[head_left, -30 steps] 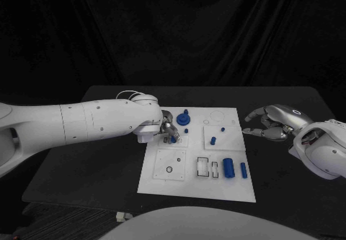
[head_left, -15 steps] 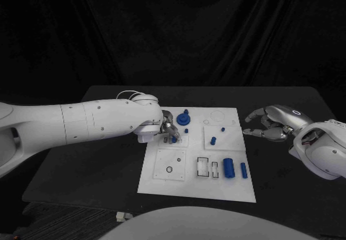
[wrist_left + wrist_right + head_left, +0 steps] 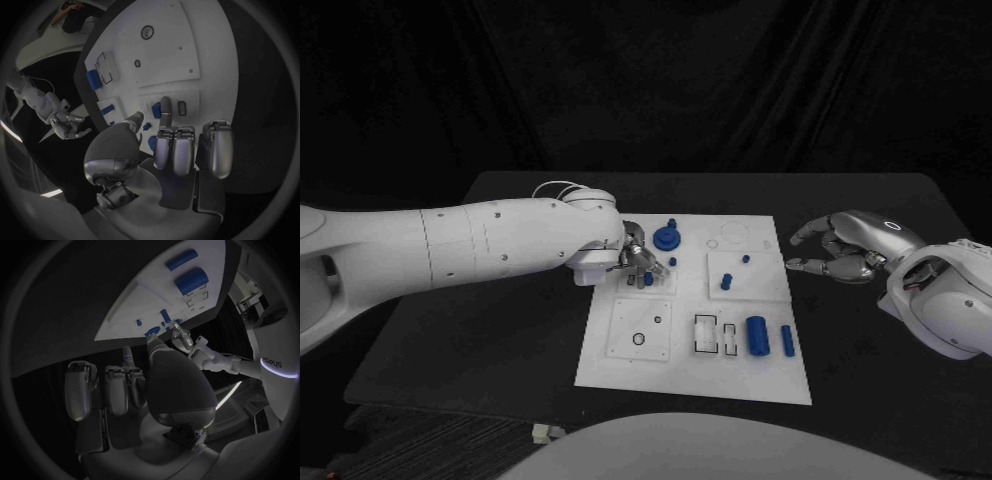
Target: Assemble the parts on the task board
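The left hand (image 3: 635,262) was over the upper left part of the task board (image 3: 697,385), fingers narrowed around a small blue part (image 3: 646,281) just below them, while the right hand (image 3: 845,247) hovered empty, half curled, beside the board over the worktop (image 3: 488,330).

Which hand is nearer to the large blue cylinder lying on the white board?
The right hand. The large blue cylinder lies on the board's near part; the left hand works over the board's far left, the right hand hovers off its right edge.
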Controlling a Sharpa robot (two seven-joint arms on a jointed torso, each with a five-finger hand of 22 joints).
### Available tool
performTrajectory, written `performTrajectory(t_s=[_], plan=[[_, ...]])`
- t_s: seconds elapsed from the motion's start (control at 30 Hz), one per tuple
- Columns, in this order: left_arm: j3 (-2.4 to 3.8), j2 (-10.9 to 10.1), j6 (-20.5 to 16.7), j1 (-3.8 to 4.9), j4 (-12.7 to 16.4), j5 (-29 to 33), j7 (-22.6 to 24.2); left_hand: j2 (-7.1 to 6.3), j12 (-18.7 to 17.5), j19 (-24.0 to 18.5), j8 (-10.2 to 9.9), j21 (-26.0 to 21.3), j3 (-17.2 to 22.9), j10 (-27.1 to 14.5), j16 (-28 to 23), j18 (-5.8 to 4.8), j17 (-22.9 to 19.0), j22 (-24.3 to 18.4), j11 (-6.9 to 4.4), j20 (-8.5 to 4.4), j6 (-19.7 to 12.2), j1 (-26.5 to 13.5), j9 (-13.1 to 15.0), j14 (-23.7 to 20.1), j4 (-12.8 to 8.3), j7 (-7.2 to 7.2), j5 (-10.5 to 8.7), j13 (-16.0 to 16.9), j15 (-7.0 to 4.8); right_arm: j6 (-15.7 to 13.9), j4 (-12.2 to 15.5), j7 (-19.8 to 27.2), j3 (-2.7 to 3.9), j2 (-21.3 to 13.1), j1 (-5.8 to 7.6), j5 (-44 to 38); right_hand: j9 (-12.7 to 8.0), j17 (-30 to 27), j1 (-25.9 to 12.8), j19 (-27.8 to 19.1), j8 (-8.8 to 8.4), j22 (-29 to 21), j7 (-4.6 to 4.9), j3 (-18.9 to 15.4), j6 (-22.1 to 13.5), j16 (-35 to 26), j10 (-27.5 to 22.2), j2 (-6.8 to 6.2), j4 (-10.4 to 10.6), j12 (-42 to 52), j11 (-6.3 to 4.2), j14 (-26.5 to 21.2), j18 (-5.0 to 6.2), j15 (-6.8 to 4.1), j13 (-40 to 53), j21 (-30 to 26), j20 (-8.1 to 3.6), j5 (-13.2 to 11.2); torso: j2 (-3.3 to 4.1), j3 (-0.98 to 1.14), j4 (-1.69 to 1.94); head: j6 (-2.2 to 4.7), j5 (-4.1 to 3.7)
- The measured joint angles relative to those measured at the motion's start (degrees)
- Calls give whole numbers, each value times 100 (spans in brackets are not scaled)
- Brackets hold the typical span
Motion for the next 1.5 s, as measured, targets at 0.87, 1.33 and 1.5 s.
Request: performTrajectory(t_s=[0.87,1.33,1.5], plan=[[0,-451,-268,253,316,1,86,182,0,45,336,0,-430,0,0,0,0,0,-43,-45,215,188,648,21,252,-112,5,0,-22,11,-20,0,2,5,-11,0,-9,0,0,0,0,-1,-1,0,40,0,0,0,0,0,0,0,0,0,-1,0,0,0,4,-1,-3,0,26],[6,-560,-301,818,49,-24,212,223,0,84,528,0,-631,-11,0,0,0,0,-95,-84,193,695,1031,21,235,-175,28,0,-64,-5,-26,32,0,9,-12,0,-14,0,0,0,29,3,-22,-16,85,0,0,0,16,0,0,0,0,0,3,0,0,29,10,1,-1,0,6],[2,-416,-253,826,-294,-82,241,213,0,84,550,0,-662,-11,0,0,0,0,-95,-84,193,745,1092,21,235,-175,28,0,-64,-60,2,119,2,6,-16,1,-28,0,23,0,29,3,-23,-32,145,0,0,23,0,0,0,0,0,0,3,40,0,157,25,-4,2,0,-4]])
